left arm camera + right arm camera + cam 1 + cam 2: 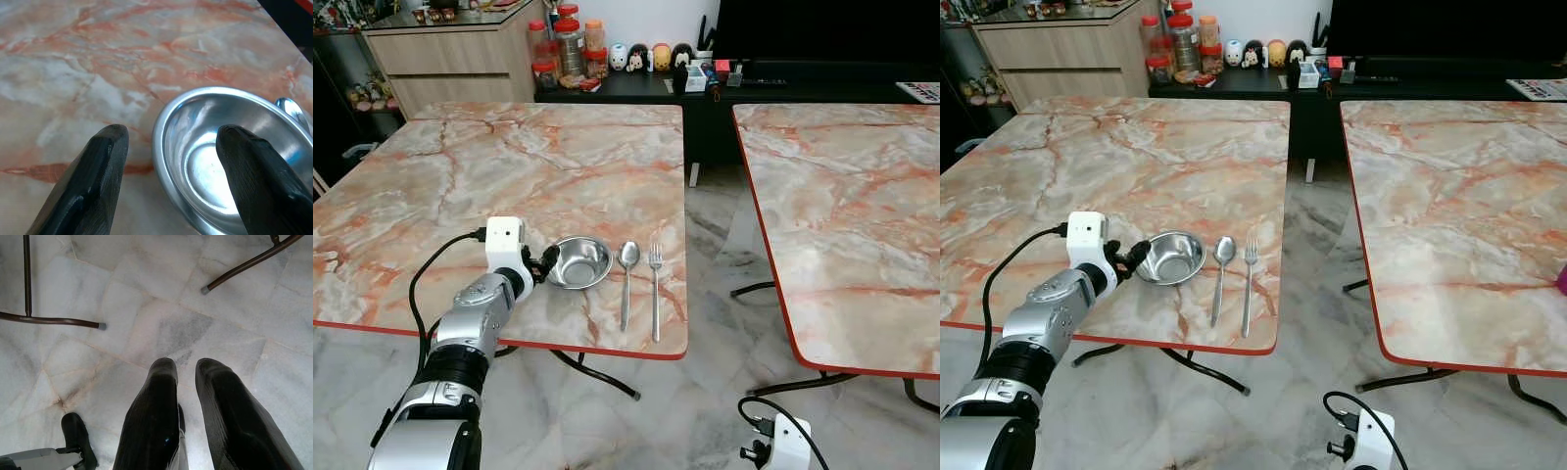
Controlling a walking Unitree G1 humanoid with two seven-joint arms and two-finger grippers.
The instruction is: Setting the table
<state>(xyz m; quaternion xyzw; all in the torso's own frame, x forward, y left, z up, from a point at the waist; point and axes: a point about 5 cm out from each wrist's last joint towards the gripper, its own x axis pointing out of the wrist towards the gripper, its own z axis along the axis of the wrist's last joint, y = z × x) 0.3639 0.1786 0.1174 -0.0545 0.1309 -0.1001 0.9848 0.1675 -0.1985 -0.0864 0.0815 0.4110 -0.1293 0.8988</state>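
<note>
A steel bowl [582, 262] sits near the front edge of the left marble table [509, 157]. A spoon [626, 274] and a fork [655, 289] lie side by side just right of it, handles toward me. My left gripper [549, 260] is open at the bowl's left rim. In the left wrist view, one finger [254, 176] reaches over the bowl's [230, 161] inside and the other finger [98, 181] is outside above the tabletop, so the jaws straddle the rim without closing. My right gripper [187, 366] hangs idle low over the floor, shut and holding nothing.
A second marble table [842, 215] stands to the right, with a strip of floor [715, 235] between the two. Jars [570, 44] and small figures [641, 57] line a dark sideboard behind. A wooden cabinet [450, 49] is at the back left. Table legs [54, 321] cross the floor.
</note>
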